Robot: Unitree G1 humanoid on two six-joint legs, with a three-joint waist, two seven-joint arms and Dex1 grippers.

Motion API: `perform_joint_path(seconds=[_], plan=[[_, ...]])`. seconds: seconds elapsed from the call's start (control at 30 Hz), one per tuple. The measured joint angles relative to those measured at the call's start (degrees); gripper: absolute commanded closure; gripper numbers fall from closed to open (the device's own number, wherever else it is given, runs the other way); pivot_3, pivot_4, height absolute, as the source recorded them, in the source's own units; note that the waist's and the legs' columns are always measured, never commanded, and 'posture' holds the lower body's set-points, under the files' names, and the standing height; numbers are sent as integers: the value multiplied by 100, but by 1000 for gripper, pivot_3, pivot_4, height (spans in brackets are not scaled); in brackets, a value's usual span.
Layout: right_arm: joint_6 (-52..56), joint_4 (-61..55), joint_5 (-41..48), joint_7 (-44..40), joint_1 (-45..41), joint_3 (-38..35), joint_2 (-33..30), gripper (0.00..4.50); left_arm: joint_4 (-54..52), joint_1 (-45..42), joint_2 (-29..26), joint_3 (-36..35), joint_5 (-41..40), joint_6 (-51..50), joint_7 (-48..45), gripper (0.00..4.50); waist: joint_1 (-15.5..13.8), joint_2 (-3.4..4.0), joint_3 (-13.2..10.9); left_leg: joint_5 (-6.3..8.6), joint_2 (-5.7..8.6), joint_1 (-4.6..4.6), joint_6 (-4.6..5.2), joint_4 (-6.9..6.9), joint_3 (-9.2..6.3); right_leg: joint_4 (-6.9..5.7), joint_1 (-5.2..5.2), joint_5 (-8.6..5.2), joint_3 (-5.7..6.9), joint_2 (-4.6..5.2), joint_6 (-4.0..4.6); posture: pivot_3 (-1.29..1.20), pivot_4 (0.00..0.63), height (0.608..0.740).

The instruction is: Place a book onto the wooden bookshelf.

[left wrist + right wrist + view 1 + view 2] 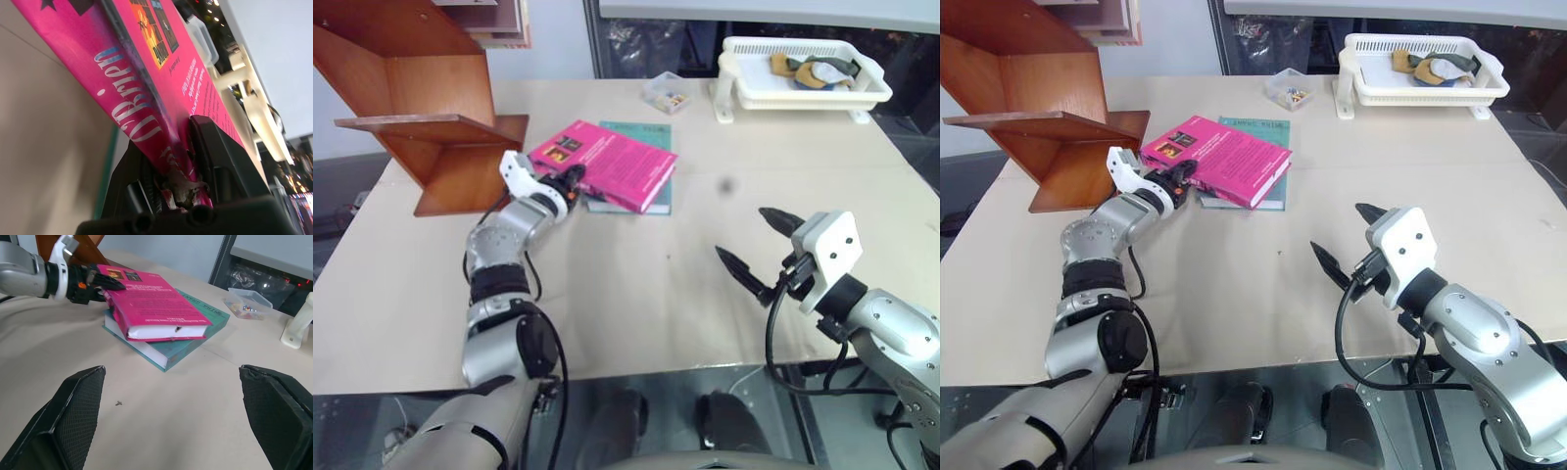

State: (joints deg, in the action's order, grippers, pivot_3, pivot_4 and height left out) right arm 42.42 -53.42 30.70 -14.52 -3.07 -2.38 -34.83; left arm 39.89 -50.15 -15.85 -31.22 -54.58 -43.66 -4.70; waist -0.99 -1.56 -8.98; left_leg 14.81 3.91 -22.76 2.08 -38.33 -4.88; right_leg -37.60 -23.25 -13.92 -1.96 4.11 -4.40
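Observation:
The magenta-pink book (607, 162) lies on top of a teal-green book (651, 132) at mid-table. My left gripper (570, 181) reaches level to the pink book's near-left corner and is shut on it by the spine. In the left wrist view one black finger (220, 156) presses on the pink cover (146, 73). The wooden bookshelf (431, 127) stands at the table's far left, just beside that arm. Over the front right of the table my right gripper (754, 250) is open and holds nothing. It faces the books (151, 303) from a distance.
A white plastic basket tray (803, 83) with a few items stands at the back right. A small clear box (666, 91) sits behind the books. Bare tan tabletop (705, 284) lies between the books and my right gripper.

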Motion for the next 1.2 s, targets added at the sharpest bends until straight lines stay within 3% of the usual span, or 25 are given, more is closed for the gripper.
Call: perform_joint_path(seconds=[0.23, 0.47, 0.67, 0.9, 1.07, 1.2], plan=[[61, 0, 0, -16, -5, -86, -18, 0, 219, -186, 738, 696, 344, -545, -889, 3318, 14, 0, 0, 1, -1, -1, 2, 0, 1, 1, 3, 0, 0, 1, 0, 0, 150, 740], [214, -89, 5, 24, 48, -176, -13, 0, 337, -232, 1324, 936, 614, -672, -1225, 3318, 19, 4, 1, 1, -6, -3, 2, 3, 3, 0, 0, 0, -3, -1, -1, 0, 150, 740], [274, -225, 5, 114, 108, -301, 28, 0, -63, -9, 1330, 595, 393, -1004, -1110, 3318, 36, 5, -1, 1, -8, -19, 1, 5, 10, -6, -21, 0, -17, 0, 0, 0, 150, 740], [331, -237, 17, 109, 121, -312, 74, 0, -1305, 348, 1241, -70, -589, -2139, -500, 3318, 25, 6, -3, 0, -9, -29, 1, 5, 15, -8, -35, 0, -24, 0, 0, 0, 150, 740], [330, -221, 31, 12, 28, -312, 75, 0, -2562, 355, 628, -88, -1094, -2578, -303, 3318, 46, 7, -6, 0, -13, -26, -2, 9, 19, -10, -38, 0, -29, -6, 0, 0, 150, 740], [318, -146, 36, -67, -20, -306, 95, 0, -3983, 605, -924, 1234, 134, -1487, -1683, 3318, 62, 20, -12, -1, -9, -17, -4, 23, 36, -8, -38, 0, -42, -6, 3, 0, 150, 740]])
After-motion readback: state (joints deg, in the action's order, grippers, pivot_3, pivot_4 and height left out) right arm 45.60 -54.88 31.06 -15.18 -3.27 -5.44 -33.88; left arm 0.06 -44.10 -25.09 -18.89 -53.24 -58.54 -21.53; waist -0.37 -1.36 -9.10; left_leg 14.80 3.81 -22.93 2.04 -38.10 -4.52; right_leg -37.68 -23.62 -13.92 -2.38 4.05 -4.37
